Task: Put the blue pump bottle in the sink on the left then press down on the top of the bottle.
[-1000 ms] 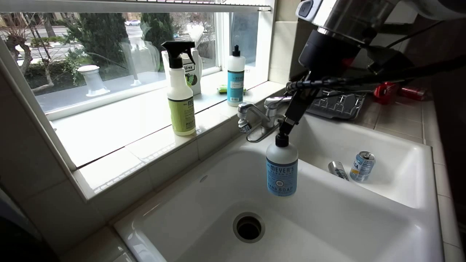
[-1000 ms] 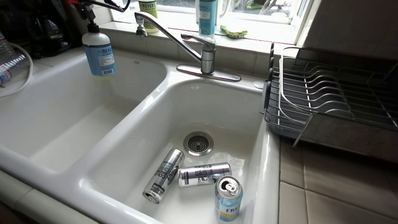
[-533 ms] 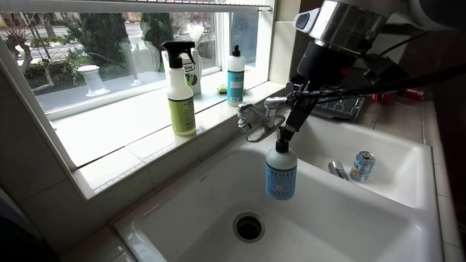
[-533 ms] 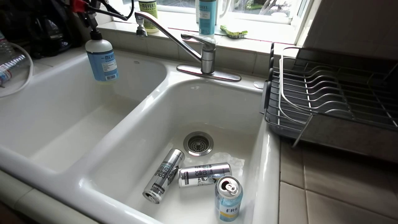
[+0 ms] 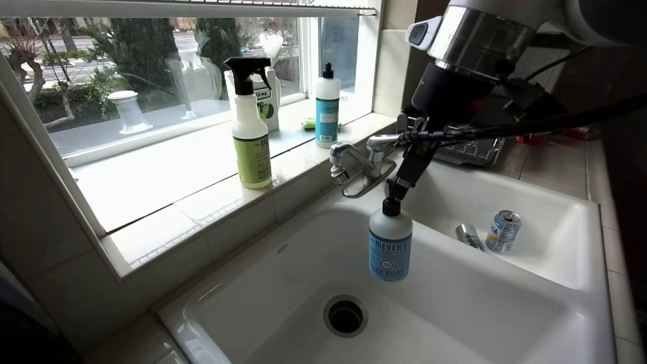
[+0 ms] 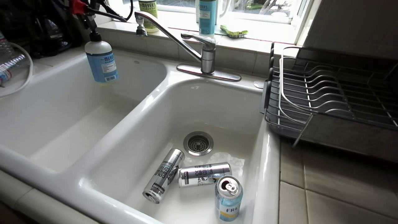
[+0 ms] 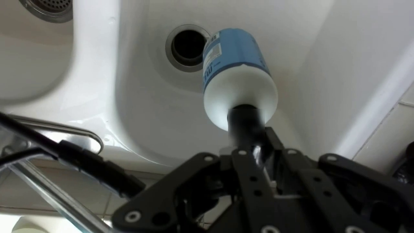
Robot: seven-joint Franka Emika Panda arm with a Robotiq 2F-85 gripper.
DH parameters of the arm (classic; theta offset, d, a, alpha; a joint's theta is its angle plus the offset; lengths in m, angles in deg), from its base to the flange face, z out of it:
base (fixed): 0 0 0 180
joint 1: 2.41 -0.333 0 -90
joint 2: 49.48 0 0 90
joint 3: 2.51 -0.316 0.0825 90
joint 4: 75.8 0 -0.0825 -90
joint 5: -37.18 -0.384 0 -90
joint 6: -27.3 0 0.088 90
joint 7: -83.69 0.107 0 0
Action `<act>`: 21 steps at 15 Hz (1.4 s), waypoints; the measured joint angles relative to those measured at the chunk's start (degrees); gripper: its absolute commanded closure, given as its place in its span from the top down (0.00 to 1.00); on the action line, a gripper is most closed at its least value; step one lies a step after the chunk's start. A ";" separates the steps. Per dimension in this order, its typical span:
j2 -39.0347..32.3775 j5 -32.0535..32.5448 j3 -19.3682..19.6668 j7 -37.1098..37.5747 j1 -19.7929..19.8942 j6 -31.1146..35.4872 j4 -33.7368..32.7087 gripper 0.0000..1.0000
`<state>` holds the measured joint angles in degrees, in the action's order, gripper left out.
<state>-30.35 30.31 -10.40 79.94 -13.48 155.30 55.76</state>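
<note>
Counter (image 6: pixel 335 193) w/ dish rack (image 6: pixel 342 133) on it. Sill (image 5: pixel 151 197) has spray btl (image 5: pixel 253 156) & teal btl (image 5: pixel 327 114). Sm basin (image 6: pixel 224 99): silver cans (image 6: pixel 204 175), blue can (image 6: pixel 229 202) upright.

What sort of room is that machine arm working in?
Most likely a kitchen, probably in a home, though an office kitchen could look alike. What shows it: the double sink, the faucet at its edge, and the wire dish rack on the tiled counter.

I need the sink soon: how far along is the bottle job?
Done: the blue pump bottle is picked up, its black pump top in the gripper. In hand: placement; it appears to hang above the floor of the larger sink. Left: setting down, release and the press; the gripper is clamped on that top.
</note>
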 measured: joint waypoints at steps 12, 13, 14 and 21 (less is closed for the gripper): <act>-2.64 4.27 -4.66 1.41 -0.45 5.21 8.13 0.04; -3.14 4.57 -4.63 1.44 -0.44 6.47 9.08 0.04; -3.71 4.59 -4.61 1.40 -0.45 8.13 10.08 0.04; -8.95 4.41 -4.47 -0.64 -0.71 19.44 15.77 0.04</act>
<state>-39.31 34.72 -14.87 79.30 -14.19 174.73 71.52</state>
